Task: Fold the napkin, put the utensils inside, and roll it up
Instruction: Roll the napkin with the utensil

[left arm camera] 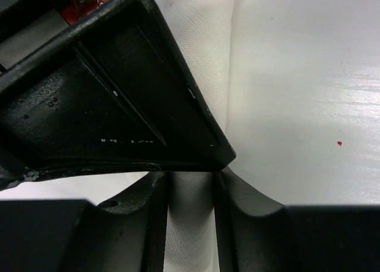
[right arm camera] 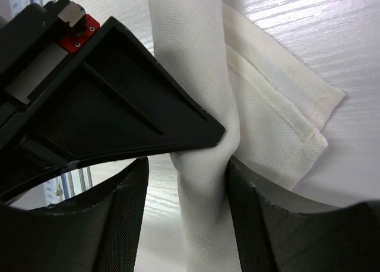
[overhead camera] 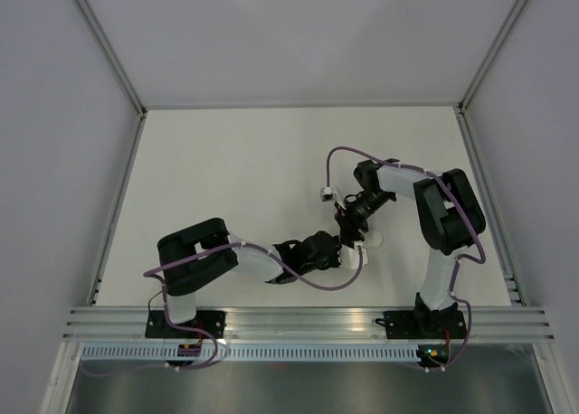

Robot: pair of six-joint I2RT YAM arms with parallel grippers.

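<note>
The right gripper is opening, and the left (left arm camera: 191,224) is clamped on the rolled napkin (right arm camera: 196,94) near the table's (overhead camera: 226,161) near edge, apparently to keep it tight.

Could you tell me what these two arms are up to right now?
Both arms have met near the middle of the table, working one white napkin bunched into a narrow band. The right gripper and the left gripper each have cloth between their fingers. A hemmed corner sticks out flat. No knife shows, so it may be rolled inside.
</note>
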